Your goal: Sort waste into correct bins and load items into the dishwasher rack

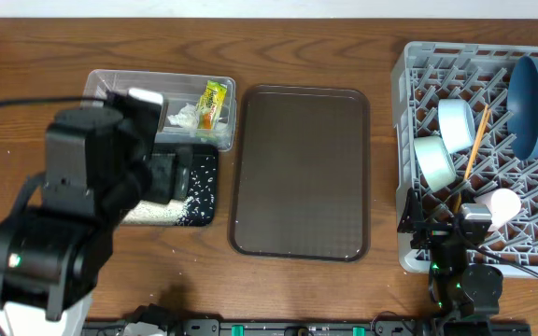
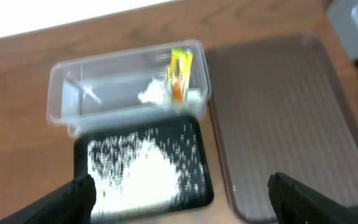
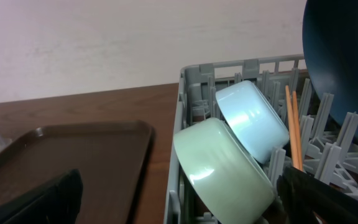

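Note:
The clear tub (image 1: pixel 110 86) holds the yellow-green wrapper (image 1: pixel 214 103) and the white tissue (image 1: pixel 182 117); both also show in the left wrist view, wrapper (image 2: pixel 180 70) and tissue (image 2: pixel 154 93). The black tray (image 2: pixel 194 143) holds white rice (image 2: pixel 145 171). The grey rack (image 1: pixel 409 75) holds the deep-blue bowl (image 1: pixel 536 105), light-blue bowl (image 1: pixel 456 123), pale-green bowl (image 1: pixel 434 161), chopsticks (image 1: pixel 472 154) and white cup (image 1: pixel 502 203). My left gripper (image 2: pixel 179 202) is open and empty above the black tray. My right gripper (image 3: pixel 179 199) is open and empty at the rack's near-left corner, by the pale-green bowl (image 3: pixel 219 165).
The brown serving tray (image 1: pixel 299 168) lies between the bins and the rack, with nothing on it. My left arm (image 1: pixel 73 215) covers part of the black tray (image 1: pixel 204 191) from overhead. A few rice grains lie on the table by the tray.

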You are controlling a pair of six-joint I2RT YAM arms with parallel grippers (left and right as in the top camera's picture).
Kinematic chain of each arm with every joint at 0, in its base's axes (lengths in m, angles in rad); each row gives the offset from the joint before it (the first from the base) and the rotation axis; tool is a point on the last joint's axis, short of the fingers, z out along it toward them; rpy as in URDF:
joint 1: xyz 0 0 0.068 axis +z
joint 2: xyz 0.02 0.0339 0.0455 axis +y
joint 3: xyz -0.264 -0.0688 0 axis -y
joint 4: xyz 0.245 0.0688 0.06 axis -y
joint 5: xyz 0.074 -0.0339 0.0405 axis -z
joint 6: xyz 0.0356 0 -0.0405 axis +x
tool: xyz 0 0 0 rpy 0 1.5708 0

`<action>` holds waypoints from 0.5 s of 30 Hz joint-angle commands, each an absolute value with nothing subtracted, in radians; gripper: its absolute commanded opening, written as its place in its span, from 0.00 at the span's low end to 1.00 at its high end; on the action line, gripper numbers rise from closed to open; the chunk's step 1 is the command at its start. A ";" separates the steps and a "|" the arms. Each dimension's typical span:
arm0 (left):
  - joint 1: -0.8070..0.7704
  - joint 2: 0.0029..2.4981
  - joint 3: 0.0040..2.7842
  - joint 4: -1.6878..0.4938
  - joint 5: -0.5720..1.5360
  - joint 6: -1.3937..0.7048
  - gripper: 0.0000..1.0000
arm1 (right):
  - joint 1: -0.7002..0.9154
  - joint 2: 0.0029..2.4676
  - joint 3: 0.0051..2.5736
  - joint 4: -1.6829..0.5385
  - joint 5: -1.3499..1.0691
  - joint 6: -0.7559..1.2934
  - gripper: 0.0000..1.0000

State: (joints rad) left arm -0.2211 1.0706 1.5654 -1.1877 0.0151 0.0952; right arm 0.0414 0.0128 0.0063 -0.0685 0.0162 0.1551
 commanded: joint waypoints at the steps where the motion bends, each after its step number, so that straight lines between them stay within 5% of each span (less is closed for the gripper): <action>1: -0.228 1.032 1.568 -1.244 -0.001 0.081 0.97 | 0.033 0.009 0.006 -0.072 0.022 0.148 0.99; 6: -0.228 0.933 1.490 -1.155 -0.002 0.153 0.97 | 0.033 0.009 0.006 -0.072 0.022 0.148 0.99; 15: -0.186 0.553 0.939 -0.622 0.011 0.171 0.98 | 0.033 0.009 0.006 -0.072 0.022 0.149 0.99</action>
